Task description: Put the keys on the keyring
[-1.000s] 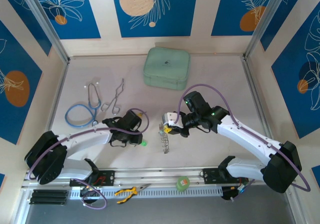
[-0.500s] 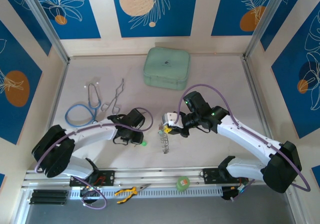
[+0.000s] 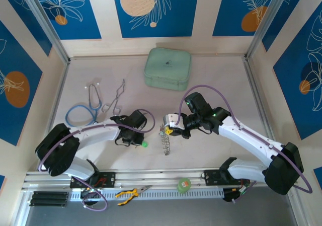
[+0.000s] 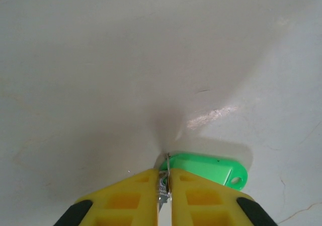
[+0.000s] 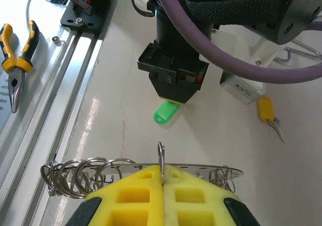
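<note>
Left hand (image 4: 165, 179) closed on the metal end of the green-headed key (image 4: 211, 168), flat on the tabletop (image 4: 151, 60), right hand (image 5: 162, 174) clamping the keyring (image 5: 80, 173) just beside; best lifted slowly so the thin metal cannot slip

Your overhead view is bright and even: the surface (image 3: 216, 90) reads pale, with only soft, short shadows under the left arm (image 3: 95, 133) and the right arm (image 3: 241, 133). In your left wrist view a broad soft shadow spreads above the green key (image 4: 211, 168), with a pale smear of glare beside it. The yellow fingers (image 4: 126, 201) at the bottom edge look slightly soft. In your right wrist view a glare streak marks the surface by the rail (image 5: 68, 65), and the keyring (image 5: 85, 173) glints.
</note>
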